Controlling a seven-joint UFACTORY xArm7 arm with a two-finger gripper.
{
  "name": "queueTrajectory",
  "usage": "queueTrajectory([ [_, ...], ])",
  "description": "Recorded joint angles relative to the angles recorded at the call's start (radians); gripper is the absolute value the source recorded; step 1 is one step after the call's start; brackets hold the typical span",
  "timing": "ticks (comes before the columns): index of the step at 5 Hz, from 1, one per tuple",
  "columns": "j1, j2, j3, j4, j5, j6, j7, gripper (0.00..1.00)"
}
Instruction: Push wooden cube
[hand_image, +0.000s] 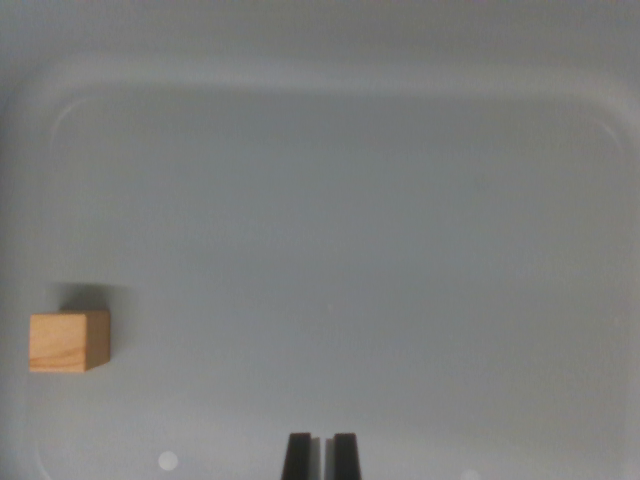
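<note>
The cube (68, 341) sits flat on the floor of a pale grey tray (330, 200), close to the tray's edge at the wrist view's left and a little nearer the bottom edge than the top. It is light wood, with its top face and one side face showing, and it casts a soft shadow toward the top of the view. It touches nothing else.

The gripper (321, 457) pokes in at the bottom edge of the view, near the middle, well apart from the cube. Its two dark fingers (298, 457) stand upright side by side with only a thin sliver of gap between them, so it is nearly closed and holds nothing.

The tray has rounded corners and a raised rim.
</note>
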Motion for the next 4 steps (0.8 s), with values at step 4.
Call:
queueTrajectory([
  [4,0.0118,0.012,0.008,-0.026,-0.0049,-0.034,0.018,0.0],
])
